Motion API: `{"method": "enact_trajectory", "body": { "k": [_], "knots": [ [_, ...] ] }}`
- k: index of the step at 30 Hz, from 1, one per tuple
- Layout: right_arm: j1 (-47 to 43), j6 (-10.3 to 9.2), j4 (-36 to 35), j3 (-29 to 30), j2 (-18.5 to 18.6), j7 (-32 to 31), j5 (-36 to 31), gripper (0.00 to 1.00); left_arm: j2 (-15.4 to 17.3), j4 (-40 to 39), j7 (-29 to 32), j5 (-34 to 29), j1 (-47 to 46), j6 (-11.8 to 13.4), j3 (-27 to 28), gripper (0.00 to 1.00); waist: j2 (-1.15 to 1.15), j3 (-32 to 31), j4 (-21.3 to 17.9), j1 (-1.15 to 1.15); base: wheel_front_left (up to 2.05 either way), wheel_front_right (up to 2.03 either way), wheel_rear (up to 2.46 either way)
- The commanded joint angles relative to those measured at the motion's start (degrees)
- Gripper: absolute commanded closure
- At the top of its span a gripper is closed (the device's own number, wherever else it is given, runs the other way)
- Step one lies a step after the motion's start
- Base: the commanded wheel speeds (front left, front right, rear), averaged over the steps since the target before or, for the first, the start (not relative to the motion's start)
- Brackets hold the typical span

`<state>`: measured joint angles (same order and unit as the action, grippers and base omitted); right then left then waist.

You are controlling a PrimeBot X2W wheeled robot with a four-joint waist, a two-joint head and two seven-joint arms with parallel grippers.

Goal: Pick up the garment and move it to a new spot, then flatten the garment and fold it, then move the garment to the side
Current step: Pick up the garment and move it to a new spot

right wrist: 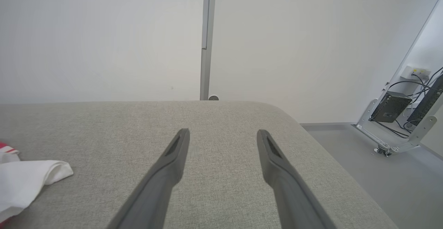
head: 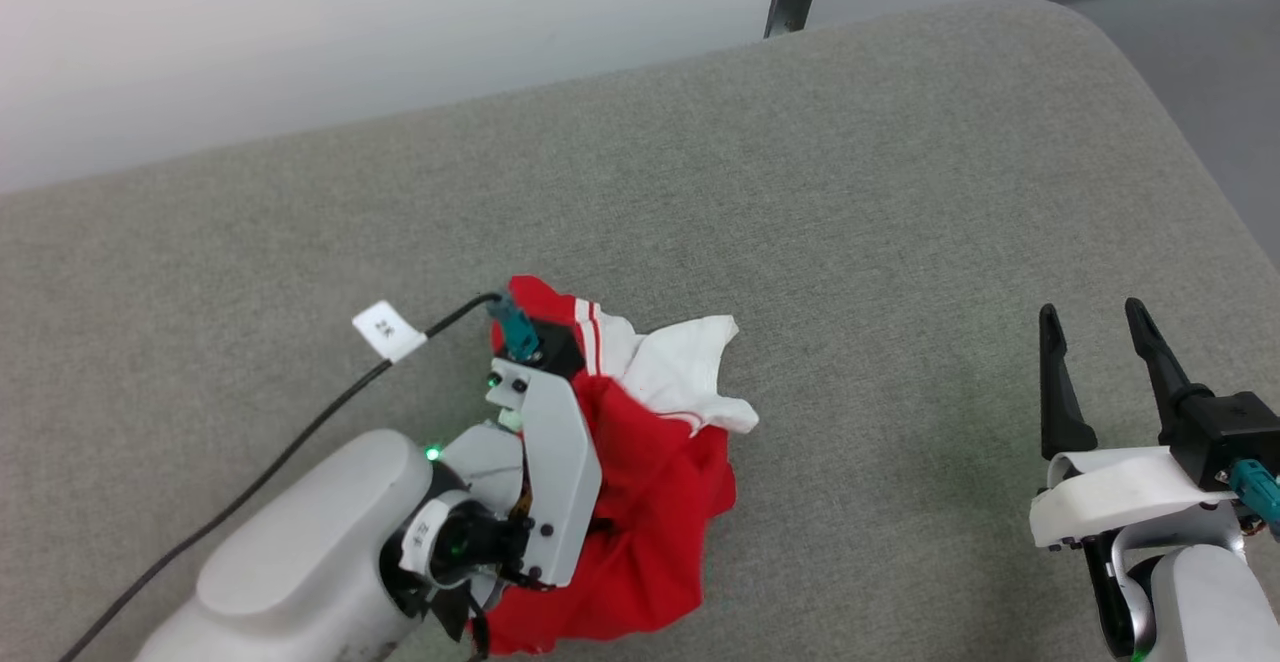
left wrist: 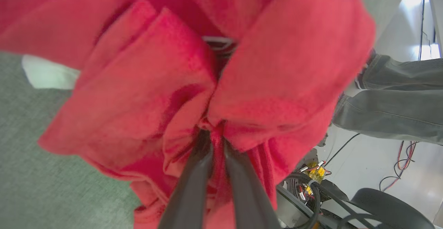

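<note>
**Left wrist view.**
- Left pincer [left wrist: 215, 146]: I read it as nearly shut, its two dark fingers nipped on a gather of red cloth.
- T-shirt [left wrist: 145, 94]: it bunches round the fingers in thick folds, which hide the tips.
- Trouser legs [left wrist: 398, 115]: a person's, grey, beyond the T-shirt's edge.

**Head view.**
- T-shirt: a crumpled heap on the grey fabric-covered table [head: 900, 192], with my left arm reaching in over its left side. The pinched part of it is clear of the table.
- Long axis: weak, as I judge it, running from the near edge of the heap to the far one.
- White sleeve [head: 690, 362]: with its striped trim, it juts from the heap's far right and points towards my right arm.
- Black cable [head: 300, 432] with paper tag [head: 388, 330]: just left of the T-shirt.
- Right pincer [head: 1091, 307]: well apart from the T-shirt on its right, fingers spread wide and holding nothing.

**Right wrist view.**
- Right pincer's fingers: parted over bare table. The white sleeve lies off to their left, and the fingers point past the T-shirt, not at it.

**Note on the coming move.** The left arm has the T-shirt and is the nearer one. For carrying, what matters is that the heap hangs from one pinch near its middle, so I expect the cloth to trail on both sides. The right arm would have to cross open table to reach that sleeve.
</note>
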<state>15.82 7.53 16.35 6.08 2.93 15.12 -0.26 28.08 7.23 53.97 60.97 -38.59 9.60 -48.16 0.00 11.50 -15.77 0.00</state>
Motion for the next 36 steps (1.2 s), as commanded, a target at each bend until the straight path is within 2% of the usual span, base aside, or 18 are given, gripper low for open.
{"method": "enact_trajectory", "body": {
  "k": [1, 7, 8, 9, 10, 11, 14, 19, 24, 31, 36],
  "knots": [
    [0.6, -0.08, 0.0, -0.1, -0.1, 0.1, 0.4, 0.00, -0.2, 0.5, -0.3, -0.2, 0.7, 0.0, -0.1, 1.00, 0.00, 0.1, -0.1, 0.00, 0.00, 0.00, 0.00],
    [0.2, -0.08, 0.2, -0.3, -0.1, 0.1, 0.4, 0.00, -0.7, 4.4, -1.2, -1.3, 0.8, -1.3, -1.5, 0.99, 0.00, -0.3, 0.2, 0.00, 0.00, 0.00, 0.00],
    [0.0, -0.08, 0.4, -0.3, -0.1, 0.1, 0.2, 0.00, -0.8, 4.6, -1.1, -1.3, 0.6, -1.5, -1.5, 0.68, 0.00, -0.6, 0.3, 0.00, 0.00, 0.00, 0.00],
    [-0.2, -0.08, 0.6, -0.2, -0.1, 0.1, 0.0, 0.00, -0.8, 4.8, -0.9, -1.5, 0.2, -1.6, -1.6, 0.51, 0.00, -0.9, 0.6, 0.00, 0.00, 0.00, 0.00],
    [-0.4, -0.08, 0.7, -0.2, -0.1, 0.1, -0.1, 0.00, -0.6, 4.8, -0.8, -1.8, -0.2, -1.5, -1.7, 0.29, 0.00, -1.2, 0.8, 0.00, 0.00, 0.00, 0.00],
    [-0.6, -0.08, 0.9, -0.2, -0.1, 0.1, -0.2, 0.00, -0.5, 4.8, -0.5, -2.0, -0.6, -1.6, -1.9, 0.00, 0.00, -1.6, 1.0, 0.00, 0.00, 0.00, 0.00],
    [-1.4, -0.08, 1.7, -0.2, -0.1, 0.1, -0.3, 0.00, -0.4, 4.0, 0.2, -2.2, -1.5, -1.9, -2.2, 0.00, 0.00, -3.1, 2.0, 0.00, 0.00, 0.00, 0.00],
    [-2.2, -0.08, 2.7, -0.6, -0.1, 0.1, -0.8, 0.00, 0.5, 1.7, 2.5, -1.3, -2.5, -0.9, -1.8, 0.00, 0.00, -5.8, 3.9, 0.00, 0.00, 0.00, 0.00],
    [-3.5, -0.08, 2.5, -1.5, -0.1, 0.1, 0.1, 0.00, 1.9, -1.1, 1.2, -1.3, -2.9, -0.4, 0.0, 0.00, 0.00, -9.1, 5.8, 0.00, 0.00, 0.00, 0.00],
    [-5.4, -0.08, 2.2, -2.9, -0.1, 0.1, 0.6, 0.00, 4.6, -3.4, -4.5, -0.1, 0.3, -0.8, 4.0, 0.00, 0.00, -12.4, 8.5, 0.00, 0.00, 0.00, 0.00],
    [-6.3, -0.08, 2.6, -4.2, -0.1, 0.1, 0.4, 0.00, 6.3, -5.2, -12.3, -0.7, 3.4, -2.7, 7.1, 0.00, 0.00, -13.9, 10.4, 0.00, 0.00, 0.00, 0.00]
  ]
}}
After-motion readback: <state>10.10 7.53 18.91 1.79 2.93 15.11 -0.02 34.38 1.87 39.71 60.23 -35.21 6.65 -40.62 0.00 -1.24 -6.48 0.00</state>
